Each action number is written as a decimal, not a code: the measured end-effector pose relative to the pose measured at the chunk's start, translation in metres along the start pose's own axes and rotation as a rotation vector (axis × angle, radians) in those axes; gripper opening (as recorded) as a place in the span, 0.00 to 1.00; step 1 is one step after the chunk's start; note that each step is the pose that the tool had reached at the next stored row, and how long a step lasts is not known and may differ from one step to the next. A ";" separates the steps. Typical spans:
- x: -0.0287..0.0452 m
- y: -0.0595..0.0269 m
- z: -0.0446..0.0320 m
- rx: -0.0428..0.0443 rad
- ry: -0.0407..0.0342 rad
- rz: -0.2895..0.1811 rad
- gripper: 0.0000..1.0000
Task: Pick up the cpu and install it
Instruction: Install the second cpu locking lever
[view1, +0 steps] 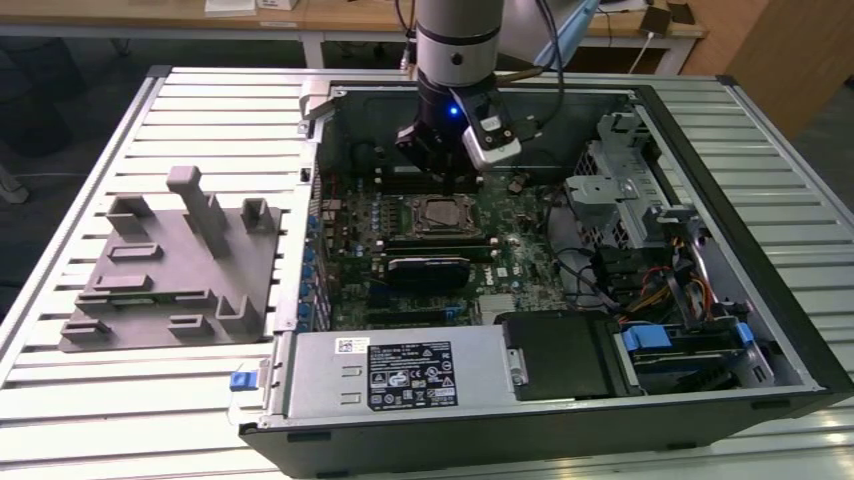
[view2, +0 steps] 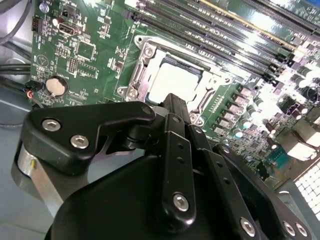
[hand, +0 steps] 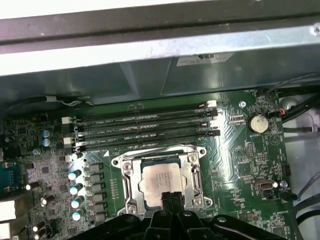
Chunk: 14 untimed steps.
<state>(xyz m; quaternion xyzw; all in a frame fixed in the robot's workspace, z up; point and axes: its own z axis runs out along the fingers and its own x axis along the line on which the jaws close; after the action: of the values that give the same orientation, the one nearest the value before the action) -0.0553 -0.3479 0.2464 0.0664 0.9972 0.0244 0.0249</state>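
Note:
The cpu (hand: 162, 179), a flat square chip with a shiny silver top, lies flat inside the metal socket frame (hand: 125, 165) on the green motherboard (hand: 240, 150). The second wrist view shows the cpu (view2: 175, 80) bright in the open frame. My gripper (hand: 171, 196) hangs just above the chip's near edge, its two black fingers pressed together with nothing between them. In the exterior view the gripper (view1: 441, 185) is down inside the open computer case, directly behind the cpu (view1: 437, 212). The gripper (view2: 172, 100) covers part of the chip.
Memory slots (hand: 145, 125) run beside the socket, with a row of capacitors (hand: 75, 190) on one side. A coin battery (hand: 258, 122) sits on the board. The case wall (view1: 467, 90), drive cage (view1: 614, 190), cables (view1: 654, 285) and power supply (view1: 400, 375) ring the board. A grey fixture (view1: 174, 260) stands outside.

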 end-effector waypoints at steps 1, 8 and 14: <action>-0.0002 -0.0013 -0.0001 0.0000 0.0000 0.000 0.11; -0.0014 -0.0124 -0.0006 0.0000 0.0000 0.000 0.11; -0.0023 -0.0258 -0.0009 -0.0008 0.0001 0.000 0.11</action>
<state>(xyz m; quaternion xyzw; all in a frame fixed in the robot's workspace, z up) -0.0565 -0.3738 0.2461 0.0664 0.9972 0.0248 0.0249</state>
